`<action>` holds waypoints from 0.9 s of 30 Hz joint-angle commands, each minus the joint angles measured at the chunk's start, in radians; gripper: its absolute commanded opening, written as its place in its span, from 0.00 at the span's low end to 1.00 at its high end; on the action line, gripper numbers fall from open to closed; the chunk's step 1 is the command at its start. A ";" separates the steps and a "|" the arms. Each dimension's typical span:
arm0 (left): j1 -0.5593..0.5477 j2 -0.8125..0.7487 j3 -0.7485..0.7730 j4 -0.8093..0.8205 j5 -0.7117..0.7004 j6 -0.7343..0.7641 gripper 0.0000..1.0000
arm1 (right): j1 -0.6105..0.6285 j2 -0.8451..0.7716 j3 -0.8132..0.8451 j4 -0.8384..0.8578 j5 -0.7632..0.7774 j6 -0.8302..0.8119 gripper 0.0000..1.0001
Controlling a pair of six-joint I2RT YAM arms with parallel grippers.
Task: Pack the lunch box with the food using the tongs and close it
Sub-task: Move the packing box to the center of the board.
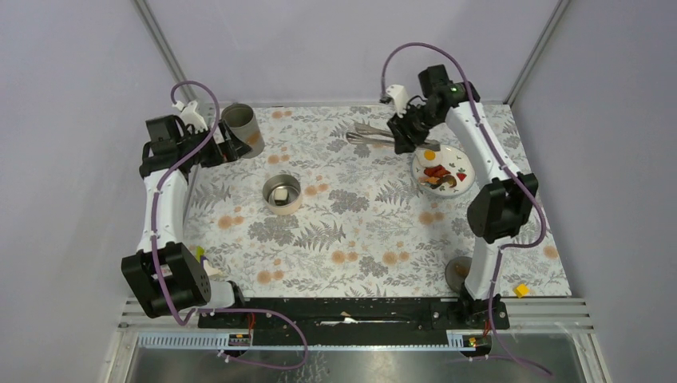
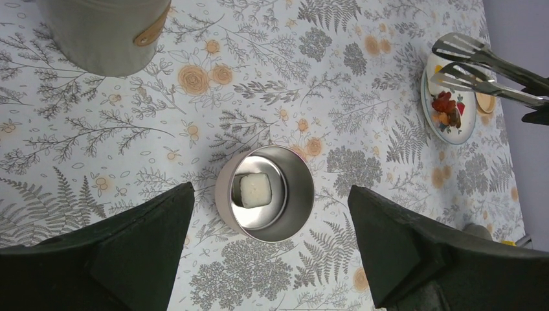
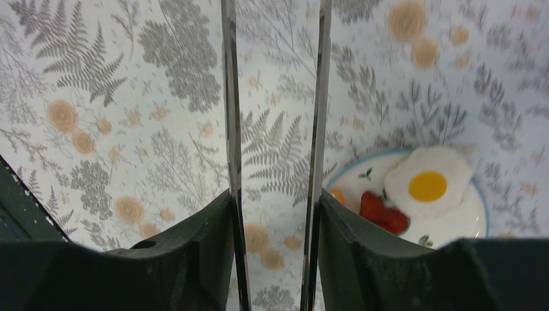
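Well, my right pincer (image 3: 275,210) held the tongs (image 3: 228,97), half closed around both arms; their length ran away from the plate (image 3: 453,227), so the fried egg (image 3: 424,183) on it lay beside me, behind the tips.

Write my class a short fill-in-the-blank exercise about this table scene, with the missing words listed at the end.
1. The right gripper is shut on the silver ____.
2. The left gripper hovers over the round steel lunch box with its jaws ____.
3. Inside the lunch box lies one ____ cube.
4. The fried egg on the plate has a ____ yolk.

Missing words: tongs, open, white, yellow.
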 commanded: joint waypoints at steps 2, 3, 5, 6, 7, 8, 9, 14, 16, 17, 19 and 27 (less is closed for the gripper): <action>0.028 0.004 0.002 0.036 0.074 0.028 0.99 | -0.091 -0.139 -0.162 0.035 -0.037 -0.030 0.51; 0.050 0.026 0.004 0.057 0.095 0.014 0.99 | -0.102 -0.155 -0.190 0.044 -0.037 -0.034 0.51; 0.087 0.065 0.021 0.103 0.108 -0.012 0.99 | -0.118 -0.183 -0.236 0.059 -0.038 -0.040 0.51; 0.101 0.087 0.041 0.124 0.102 -0.027 0.99 | -0.125 -0.193 -0.253 0.063 -0.038 -0.042 0.51; 0.111 0.116 0.065 0.150 0.095 -0.049 0.99 | -0.130 -0.199 -0.266 0.064 -0.039 -0.045 0.51; 0.119 0.146 0.088 0.179 0.084 -0.076 0.99 | -0.135 -0.203 -0.276 0.064 -0.039 -0.048 0.51; 0.125 0.179 0.118 0.208 0.063 -0.110 0.99 | -0.139 -0.207 -0.285 0.064 -0.041 -0.050 0.51; 0.134 0.341 0.252 0.397 -0.037 -0.262 0.99 | -0.152 -0.215 -0.298 0.065 -0.053 -0.049 0.51; 0.134 0.406 0.290 0.472 -0.094 -0.319 0.99 | -0.155 -0.218 -0.302 0.066 -0.054 -0.049 0.51; 0.134 0.440 0.314 0.509 -0.109 -0.347 0.99 | -0.157 -0.219 -0.305 0.066 -0.054 -0.049 0.51; 0.133 0.523 0.364 0.571 -0.143 -0.405 0.99 | -0.160 -0.222 -0.308 0.066 -0.054 -0.049 0.51; 0.108 0.781 0.513 0.721 -0.204 -0.544 0.99 | -0.162 -0.222 -0.327 0.064 -0.048 -0.046 0.52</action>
